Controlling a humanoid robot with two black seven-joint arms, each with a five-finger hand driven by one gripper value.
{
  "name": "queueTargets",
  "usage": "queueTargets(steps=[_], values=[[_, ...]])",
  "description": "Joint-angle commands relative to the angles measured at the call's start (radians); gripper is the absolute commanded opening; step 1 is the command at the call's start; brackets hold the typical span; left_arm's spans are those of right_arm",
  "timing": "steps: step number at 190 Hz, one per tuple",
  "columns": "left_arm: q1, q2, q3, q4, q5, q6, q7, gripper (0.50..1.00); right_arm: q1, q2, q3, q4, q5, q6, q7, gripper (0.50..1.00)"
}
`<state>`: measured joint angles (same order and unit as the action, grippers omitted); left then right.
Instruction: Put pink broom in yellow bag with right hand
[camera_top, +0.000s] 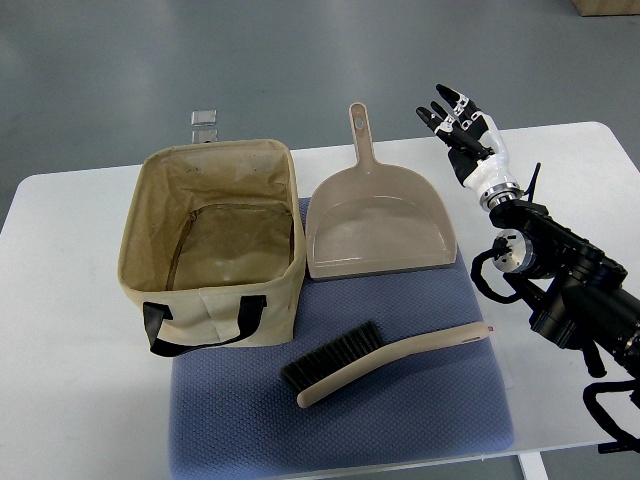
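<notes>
The pink broom, a hand brush with black bristles and a long pale handle, lies on the blue mat near the front. An open yellow-beige fabric bag with black handles stands at the mat's left; nothing shows inside it. My right hand is raised over the table's far right part, fingers spread, holding nothing, well beyond the broom. The right arm comes in from the right edge.
A beige dustpan lies on the mat between the bag and my right hand, handle pointing away. The white table ends at the left, right and far sides. A small clear clip sits beyond the bag.
</notes>
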<state>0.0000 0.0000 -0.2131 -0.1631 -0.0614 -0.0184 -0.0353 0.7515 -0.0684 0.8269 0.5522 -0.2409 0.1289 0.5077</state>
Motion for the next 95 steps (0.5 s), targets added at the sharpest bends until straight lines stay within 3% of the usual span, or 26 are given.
queueTargets(steps=[1, 95], values=[[0.0, 0.0, 0.0, 0.001, 0.0, 0.0, 0.0, 1.0, 0.0, -0.001, 0.0, 0.0, 0.0, 0.0, 0.0, 0.928], [0.0, 0.0, -0.002, 0.001, 0.0, 0.0, 0.0, 1.0, 0.003, -0.002, -0.005, 0.0, -0.002, 0.0, -0.001, 0.93]])
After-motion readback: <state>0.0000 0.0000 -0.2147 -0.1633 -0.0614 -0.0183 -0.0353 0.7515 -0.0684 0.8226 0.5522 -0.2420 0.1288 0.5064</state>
